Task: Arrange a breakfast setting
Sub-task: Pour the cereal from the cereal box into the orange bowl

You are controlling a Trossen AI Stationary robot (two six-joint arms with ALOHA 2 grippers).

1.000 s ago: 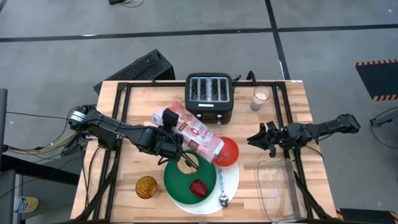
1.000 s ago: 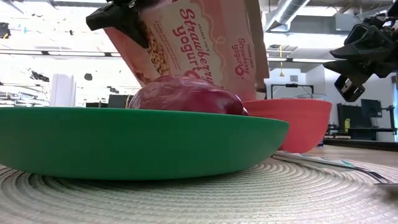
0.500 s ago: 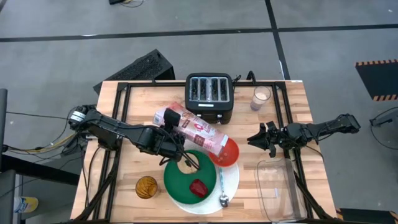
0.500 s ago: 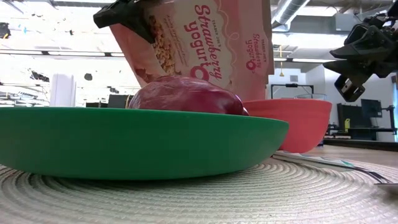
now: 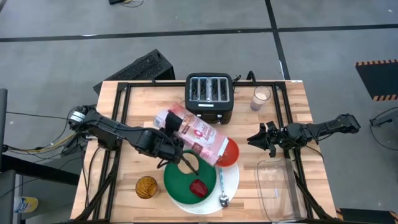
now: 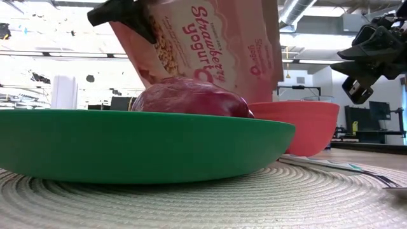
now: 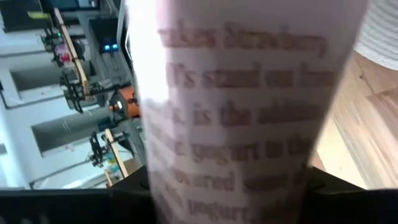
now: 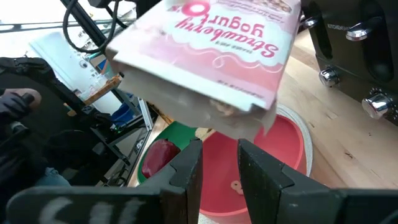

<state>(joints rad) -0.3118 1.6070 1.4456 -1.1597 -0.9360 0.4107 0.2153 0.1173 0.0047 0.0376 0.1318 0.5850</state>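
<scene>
The pinkish cardboard cereal box (image 5: 196,133) is held by the left gripper (image 5: 166,134), whose jaws are closed on the box near its bottom end. The box is tilted, and its open end is placed above the small red-orange bowl (image 5: 227,152). In the right wrist view the inside of this bowl is seen, and almost no cereal is visible in it, so the pouring step is judged to be in hand and not finished.

The other parts of the setting are already arranged. The green plate (image 5: 180,185) is laid on a round white woven mat (image 6: 273,203), which is seen in the low view. A small dark red fruit (image 5: 198,186) lies on the green plate. A metal spoon (image 5: 222,190) is placed on the white mat just beside the green plate; its blue handle cannot be made out clearly. A bagel half cannot be identified with certainty.

The right gripper (image 5: 260,140) hangs above the table, beside the red-orange bowl, with its jaws narrowly parted and nothing between them.

What is left, by judgement: the cereal must be poured, the box must be set down upright, and perhaps the bagel must be placed.
</scene>
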